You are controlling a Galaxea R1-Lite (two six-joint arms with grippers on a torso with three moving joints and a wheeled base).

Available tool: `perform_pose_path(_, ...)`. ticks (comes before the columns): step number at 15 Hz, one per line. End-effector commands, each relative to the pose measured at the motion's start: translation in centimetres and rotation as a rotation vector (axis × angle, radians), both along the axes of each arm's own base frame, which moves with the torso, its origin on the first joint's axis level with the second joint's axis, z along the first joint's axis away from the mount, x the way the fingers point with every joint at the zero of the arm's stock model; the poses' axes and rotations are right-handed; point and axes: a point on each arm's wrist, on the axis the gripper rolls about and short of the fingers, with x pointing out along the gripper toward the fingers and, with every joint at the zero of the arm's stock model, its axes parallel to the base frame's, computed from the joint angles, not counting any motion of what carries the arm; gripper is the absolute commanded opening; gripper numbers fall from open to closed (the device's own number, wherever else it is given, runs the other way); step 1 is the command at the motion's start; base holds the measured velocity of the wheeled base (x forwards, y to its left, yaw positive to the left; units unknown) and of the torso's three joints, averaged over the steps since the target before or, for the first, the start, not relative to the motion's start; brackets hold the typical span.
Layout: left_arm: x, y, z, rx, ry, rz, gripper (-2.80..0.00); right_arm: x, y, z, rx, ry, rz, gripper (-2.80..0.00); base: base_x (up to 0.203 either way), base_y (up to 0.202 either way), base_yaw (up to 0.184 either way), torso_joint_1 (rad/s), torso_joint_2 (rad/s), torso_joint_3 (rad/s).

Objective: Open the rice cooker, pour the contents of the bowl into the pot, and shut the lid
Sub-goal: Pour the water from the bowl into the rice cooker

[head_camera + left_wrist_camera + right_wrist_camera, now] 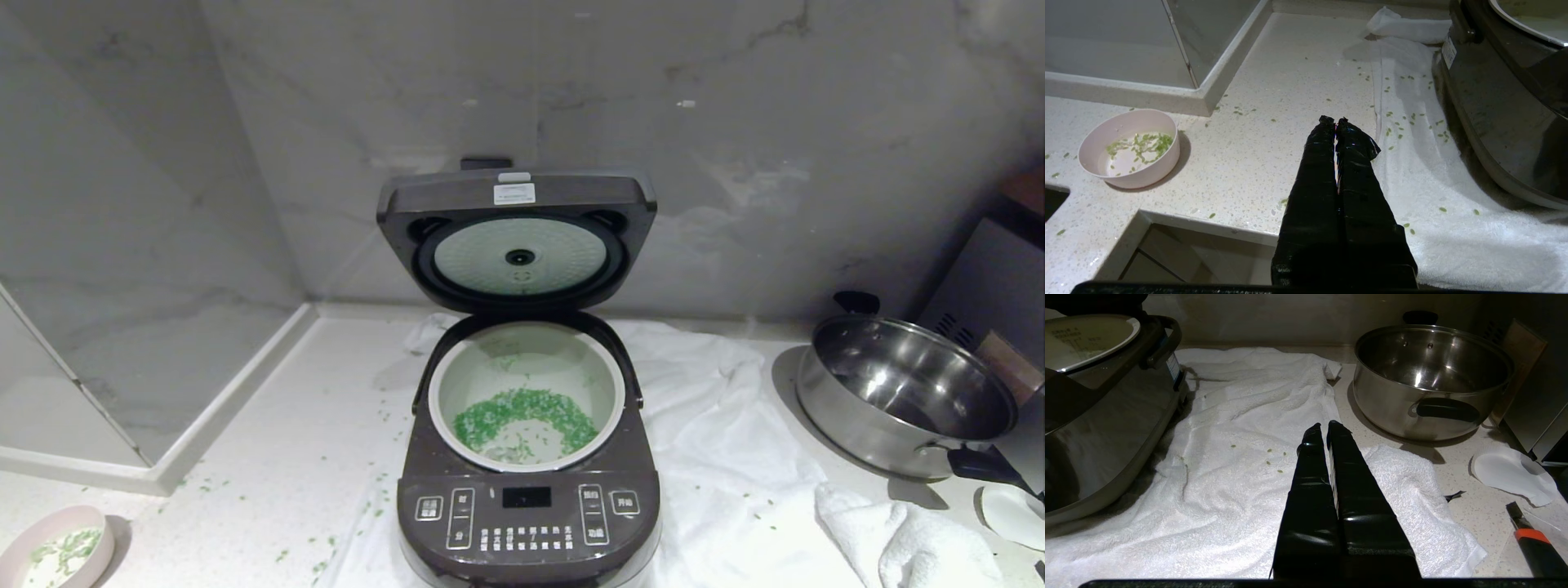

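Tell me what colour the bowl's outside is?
Pale pink, clearest in the left wrist view: bowl.

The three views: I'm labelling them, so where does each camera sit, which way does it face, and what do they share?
Head view: high, facing forward and down at the open dark grey-brown rice cooker; no arm shows.
Left wrist view: behind the shut left gripper, facing the small pale pink bowl.
Right wrist view: behind the shut right gripper, facing the shiny steel pan.
All three share the cooker and the white towel.
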Motion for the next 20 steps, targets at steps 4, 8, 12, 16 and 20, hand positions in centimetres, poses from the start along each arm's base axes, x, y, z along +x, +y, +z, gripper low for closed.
perform_pose_path(4,-0.02,0.00,-0.02,0.000,-0.001,0.000,-2.80,0.01,0.00,-0.04,0.000,0.001,0.000,-2.80,0.000,0.000,0.000,0.000,0.00,0.000)
perform_pose_path(8,-0.02,0.00,-0.01,-0.004,-0.003,0.004,-2.80,0.01,0.00,-0.04,0.000,0.001,0.000,-2.80,0.000,0.000,0.000,0.000,0.00,0.000)
perform_pose_path(12,-0.02,-0.01,-0.01,-0.012,-0.003,0.006,-2.80,0.01,0.00,-0.04,0.000,0.001,0.000,-2.80,0.000,0.000,0.000,0.000,0.00,0.000)
perform_pose_path(16,-0.02,-0.01,-0.01,-0.013,-0.003,0.005,-2.80,0.01,0.00,-0.04,0.000,0.001,0.000,-2.80,0.000,0.000,0.000,0.000,0.00,0.000)
perform_pose_path(20,-0.02,-0.02,-0.01,-0.009,-0.003,0.001,-2.80,0.01,0.00,-0.04,0.000,0.001,0.000,-2.80,0.000,0.000,0.000,0.000,0.00,0.000)
